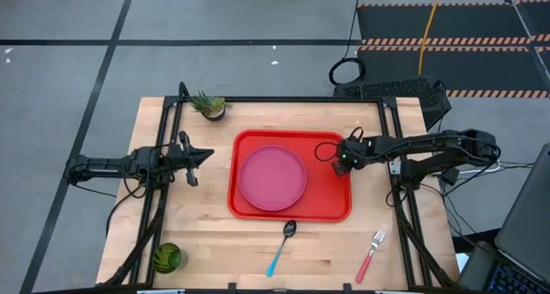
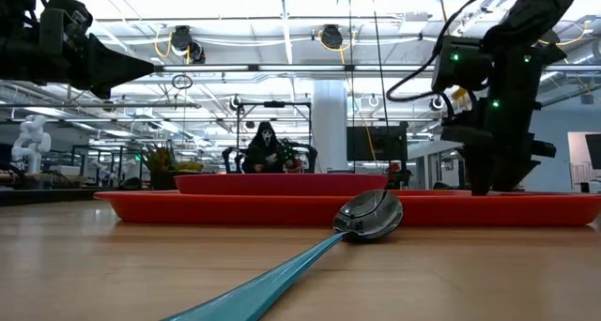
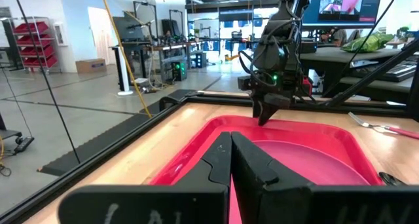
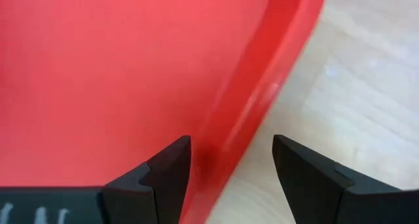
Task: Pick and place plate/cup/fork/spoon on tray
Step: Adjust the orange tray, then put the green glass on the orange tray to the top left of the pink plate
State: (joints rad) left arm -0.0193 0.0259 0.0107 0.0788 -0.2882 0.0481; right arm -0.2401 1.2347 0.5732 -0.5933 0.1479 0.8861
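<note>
Red plastic tray [image 1: 331, 204] sat at the centre of a pale wooden worktop [image 1: 206, 234], with the pink plate [image 1: 271, 177] already lying inside it. The right pincer [image 1: 341, 159] hung over the tray's three o'clock rim, fingers apart and straddling that raised edge, probably to grip or steady the tray. The left pincer [image 1: 194, 156] waited at nine o'clock beside the tray, fingers pressed together, holding nothing. The spoon [image 1: 281, 248] lay at six o'clock just outside the tray, the fork [image 1: 370, 254] at five o'clock, the cup [image 1: 168, 258] at seven o'clock; all three were still to be loaded.
</note>
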